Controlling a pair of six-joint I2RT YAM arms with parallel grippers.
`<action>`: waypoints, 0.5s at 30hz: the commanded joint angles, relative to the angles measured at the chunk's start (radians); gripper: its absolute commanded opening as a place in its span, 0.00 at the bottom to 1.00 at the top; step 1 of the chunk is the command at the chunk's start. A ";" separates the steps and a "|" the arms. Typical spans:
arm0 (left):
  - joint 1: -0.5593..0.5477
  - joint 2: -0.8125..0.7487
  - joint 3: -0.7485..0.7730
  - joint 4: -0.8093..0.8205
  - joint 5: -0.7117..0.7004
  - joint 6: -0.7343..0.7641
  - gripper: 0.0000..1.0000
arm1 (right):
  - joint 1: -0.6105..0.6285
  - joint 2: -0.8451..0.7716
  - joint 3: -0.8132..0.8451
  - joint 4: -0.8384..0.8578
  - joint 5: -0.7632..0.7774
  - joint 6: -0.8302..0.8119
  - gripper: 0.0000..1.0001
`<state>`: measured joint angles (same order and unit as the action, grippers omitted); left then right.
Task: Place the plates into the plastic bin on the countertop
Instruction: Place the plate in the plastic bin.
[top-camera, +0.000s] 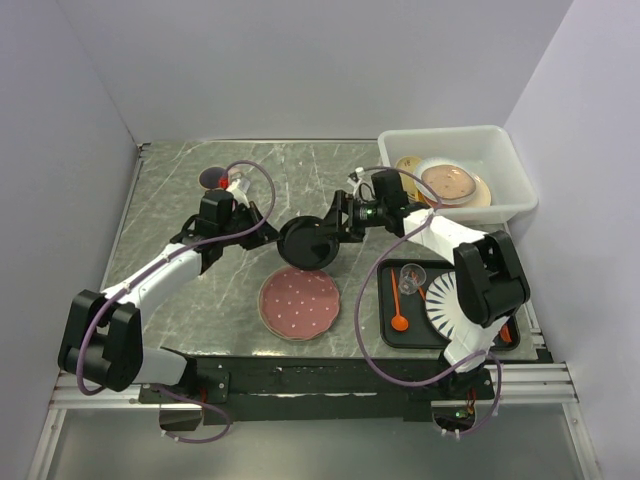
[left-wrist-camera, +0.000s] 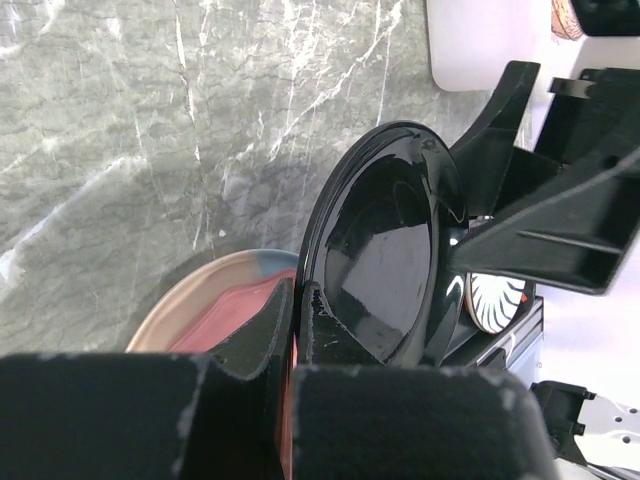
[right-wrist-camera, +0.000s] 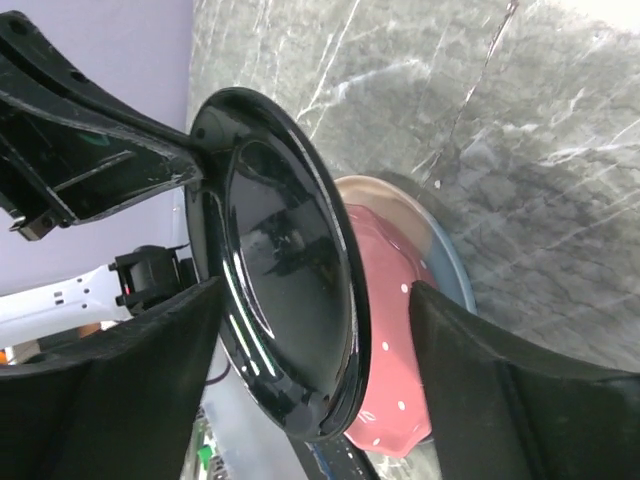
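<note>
Top view. We see a black plate (top-camera: 306, 243) held on edge above the countertop (top-camera: 300, 175), mid-table, between both arms. The left gripper (top-camera: 272, 237) meets its left rim and the right gripper (top-camera: 338, 228) its right. A pink plate (top-camera: 299, 303), round with white dots, lies flat just nearer to the bases. The bin (top-camera: 505, 160), milky plastic with rounded corners, sits at the far right with a floral plate (top-camera: 450, 181) on top of others inside. A black tray (top-camera: 388, 320) near the right base carries a striped plate (top-camera: 448, 300). Grip detail does not show from here.

Left wrist. We see the left gripper (left-wrist-camera: 300, 310) clamped tight on the black plate's (left-wrist-camera: 385, 255) rim, its padded fingers pinching the edge. The plate is glossy and shallow. Below it the pink plate (left-wrist-camera: 215, 300) shows a cream and blue outer edge.

Right wrist. The right gripper (right-wrist-camera: 315, 292) stands wide apart, one finger on each side of the black plate (right-wrist-camera: 280, 280). There is a clear gap on the right side, so it has no hold. The countertop (right-wrist-camera: 520, 140) is grey-green stone with white veins.
</note>
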<state>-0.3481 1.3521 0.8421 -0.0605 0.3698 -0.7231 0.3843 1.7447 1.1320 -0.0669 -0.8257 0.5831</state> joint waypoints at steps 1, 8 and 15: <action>0.006 -0.027 0.038 0.050 0.031 -0.015 0.01 | 0.016 0.029 0.061 0.019 -0.035 -0.002 0.73; 0.011 -0.030 0.034 0.050 0.029 -0.013 0.01 | 0.022 0.038 0.051 0.059 -0.052 0.027 0.23; 0.012 -0.038 0.029 0.039 0.024 -0.006 0.01 | 0.021 0.029 0.041 0.064 -0.047 0.030 0.00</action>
<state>-0.3305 1.3495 0.8410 -0.0803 0.3683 -0.7177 0.3889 1.7760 1.1534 -0.0402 -0.8642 0.6239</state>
